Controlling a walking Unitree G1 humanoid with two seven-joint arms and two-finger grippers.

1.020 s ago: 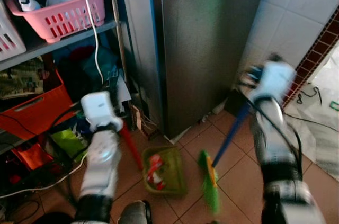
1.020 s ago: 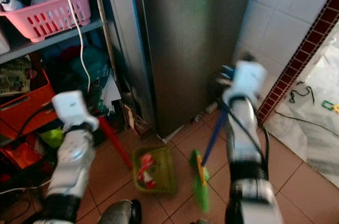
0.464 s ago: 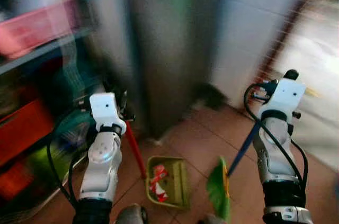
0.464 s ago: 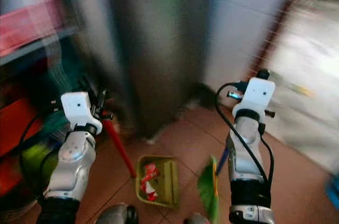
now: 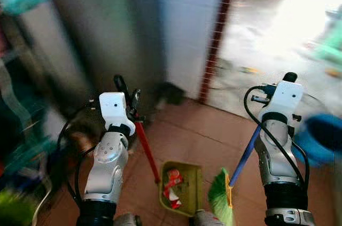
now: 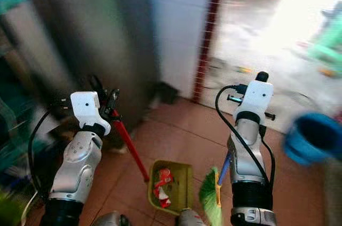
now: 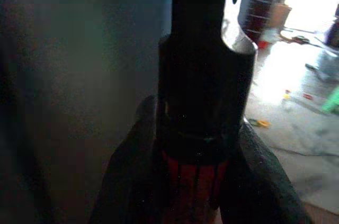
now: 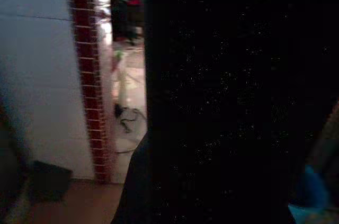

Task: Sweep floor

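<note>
A green dustpan [image 5: 181, 186] with red and white litter in it hangs low over the brown floor tiles. Its red handle [image 5: 147, 151] runs up into my left gripper [image 5: 127, 98], which is shut on it. In the left wrist view the black fingers [image 7: 132, 171] clamp the red handle [image 7: 193, 187] below its black end. On the right, a broom with green bristles [image 5: 219, 202] and a blue handle [image 5: 243, 156] hangs from my right gripper [image 5: 270, 91], shut on it. The right wrist view is mostly dark handle [image 8: 228, 102].
A grey metal cabinet [image 5: 107, 33] stands ahead left, beside a white tiled wall [image 5: 187, 23] with a red-brown tile strip [image 5: 216, 39]. A bright doorway floor [image 5: 278, 39] opens ahead right. A blue bucket [image 6: 315, 138] sits at the right. A dark object [image 5: 171, 92] lies at the wall's foot.
The whole view has swung right: the shelves and pink basket have slid out on the left, and the doorway and blue bucket have come in. Both grippers still hold dustpan and broom.
</note>
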